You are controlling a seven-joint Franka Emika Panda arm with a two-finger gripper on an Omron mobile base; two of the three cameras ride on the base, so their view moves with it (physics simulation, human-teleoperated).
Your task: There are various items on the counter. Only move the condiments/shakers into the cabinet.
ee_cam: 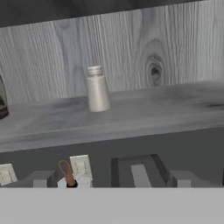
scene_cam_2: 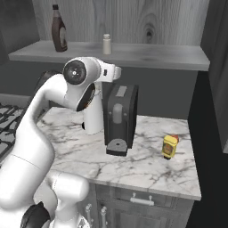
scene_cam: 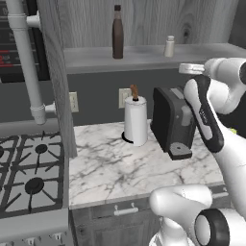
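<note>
Two of three done, by the look of it: tall slim dark brown bottle with black cap (scene_cam_2: 58, 29) and small pale grey-white shaker (ee_cam: 97, 89) stand upright on the grey wood-grain cabinet's pale shelf board (scene_cam_2: 147, 54).

Remaining: yellow squeeze bottle with label (scene_cam_2: 169, 147), upright, on the white marble counter (scene_cam_2: 133, 164), right of the black coffee machine (scene_cam_2: 119, 118).

Jaws spread wide, empty, facing the shelf just in front of the shaker.

The bottle lies well below and right of the hand, long axis vertical. Next likely: swing down and right.
</note>
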